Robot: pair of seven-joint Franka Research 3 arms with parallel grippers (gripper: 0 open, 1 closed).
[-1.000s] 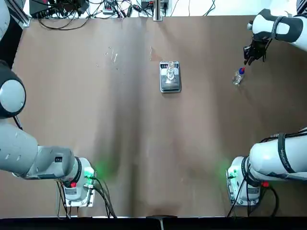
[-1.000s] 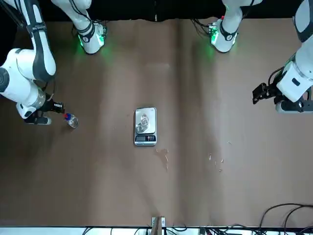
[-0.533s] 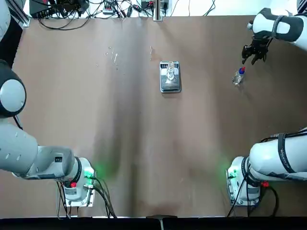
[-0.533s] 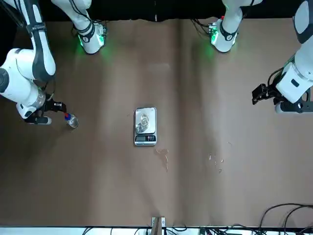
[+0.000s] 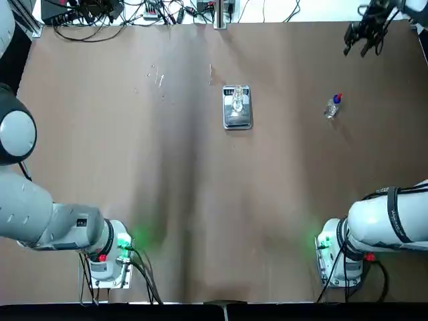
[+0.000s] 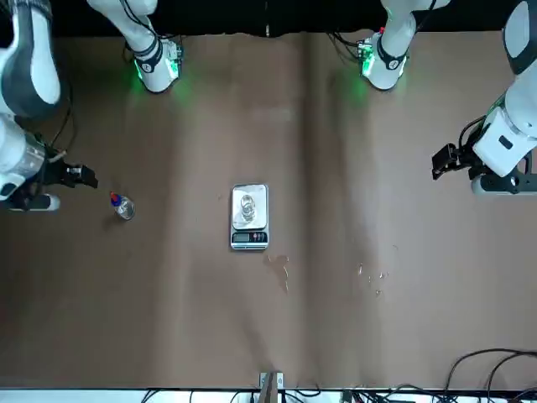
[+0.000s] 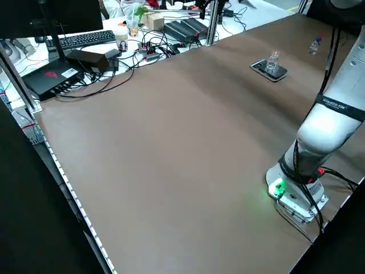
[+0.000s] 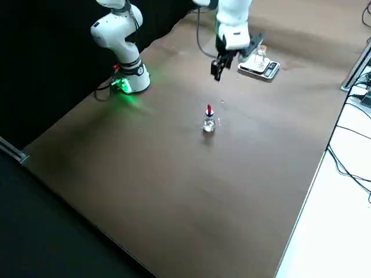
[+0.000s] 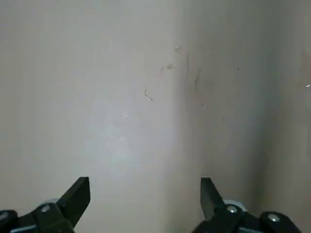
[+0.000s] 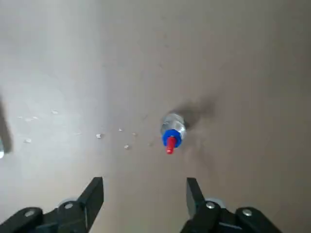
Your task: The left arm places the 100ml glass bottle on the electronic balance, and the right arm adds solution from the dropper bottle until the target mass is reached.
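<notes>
Since a second earlier the right gripper (image 5: 363, 39) had lifted away, fingers spread, leaving the dropper bottle (image 5: 332, 105) standing well apart from the electronic balance (image 5: 237, 107); retreating straight up seemed safest

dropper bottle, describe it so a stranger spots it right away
On the brown table, look to the robot's right of the electronic balance at the centre. The dropper bottle stands alone there, clear with a blue cap and red tip, unlike the capless glass bottle on the balance.
</notes>
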